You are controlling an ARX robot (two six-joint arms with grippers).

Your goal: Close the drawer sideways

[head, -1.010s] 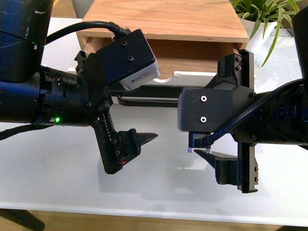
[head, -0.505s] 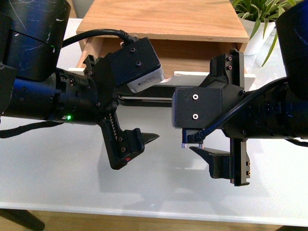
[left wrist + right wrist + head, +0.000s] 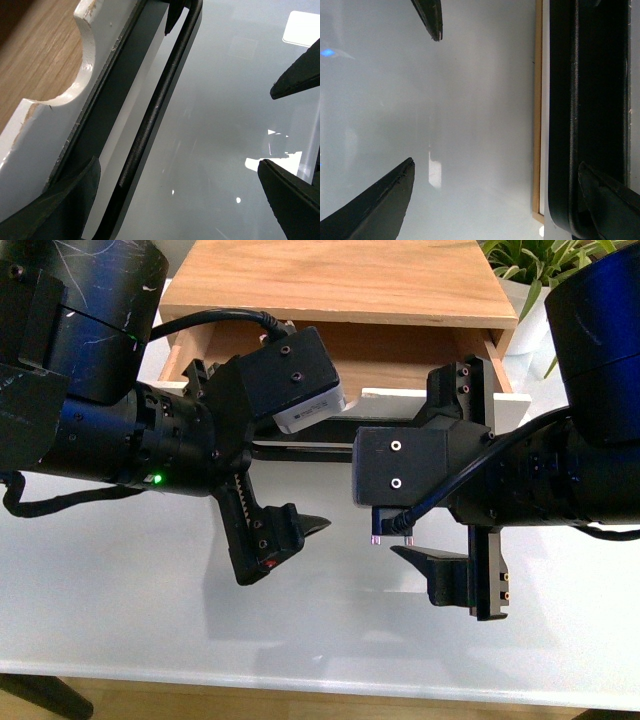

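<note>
The drawer stands pulled out of the wooden cabinet, with its light-wood inside showing. Its white front panel carries a long black bar handle. Both grippers hang just in front of that panel, over the white table. My left gripper is open. In the left wrist view the bar handle runs between its fingers, beside the half-round notch. My right gripper is open. In the right wrist view one finger lies over the handle. Neither gripper holds anything.
The wooden cabinet top lies behind the drawer. A green plant in a white pot stands at the back right. The white table runs under both arms to its front edge. The two grippers face each other closely.
Both arms have moved closer to the drawer front and a little toward each other. The drawer has not visibly moved.
</note>
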